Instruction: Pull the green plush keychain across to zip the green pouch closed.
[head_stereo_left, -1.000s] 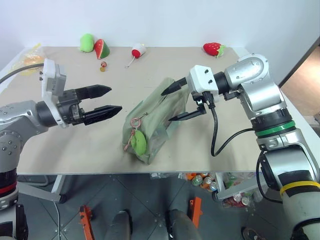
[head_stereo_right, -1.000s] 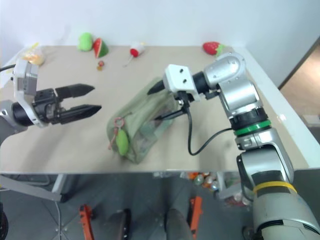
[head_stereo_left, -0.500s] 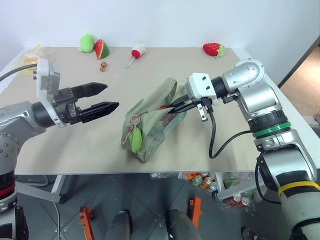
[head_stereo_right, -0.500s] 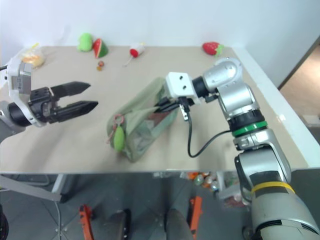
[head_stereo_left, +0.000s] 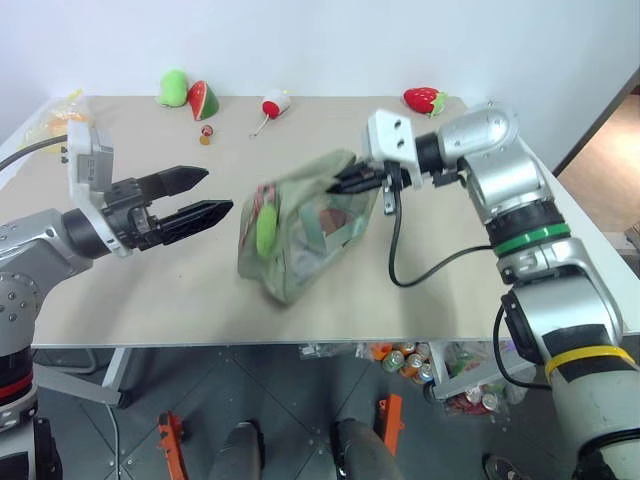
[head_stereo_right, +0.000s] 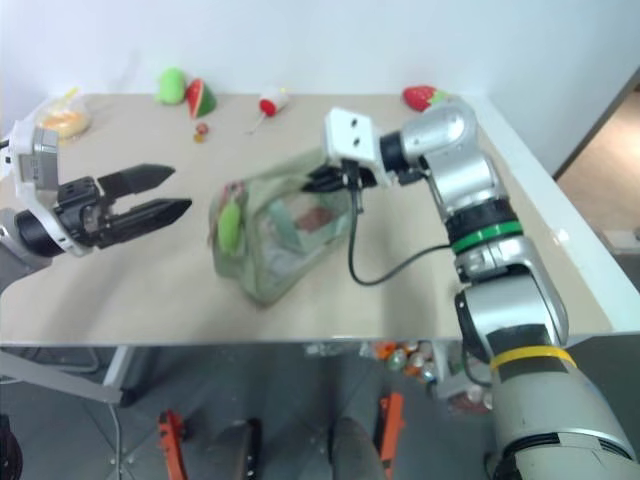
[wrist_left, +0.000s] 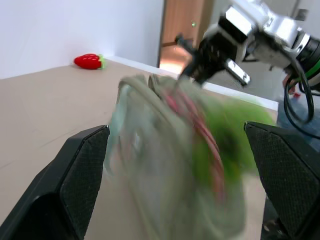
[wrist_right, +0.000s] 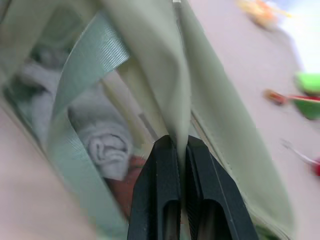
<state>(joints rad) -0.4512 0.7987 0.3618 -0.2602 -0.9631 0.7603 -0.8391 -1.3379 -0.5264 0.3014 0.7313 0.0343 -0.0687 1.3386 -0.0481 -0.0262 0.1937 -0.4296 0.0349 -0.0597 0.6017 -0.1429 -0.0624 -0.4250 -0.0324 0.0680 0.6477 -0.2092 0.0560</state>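
Nowhere any legible writing. Mid-table, green pouch (head_stereo_left: 300, 235), its far end raised, pinched at a fabric fold by right gripper (head_stereo_left: 340, 182), fingers pressed together. Green plush keychain (head_stereo_left: 266, 228) dangling against the pouch's near-left end. Left gripper (head_stereo_left: 200, 198) spread wide, level, short of the pouch. Along the far edge: watermelon plush (head_stereo_left: 203, 98), strawberry plush (head_stereo_left: 423, 99).

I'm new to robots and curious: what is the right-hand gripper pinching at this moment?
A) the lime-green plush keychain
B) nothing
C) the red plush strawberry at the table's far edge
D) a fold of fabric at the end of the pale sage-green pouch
D: the right gripper has its two black fingers shut on a fold of the pale sage-green fabric pouch.
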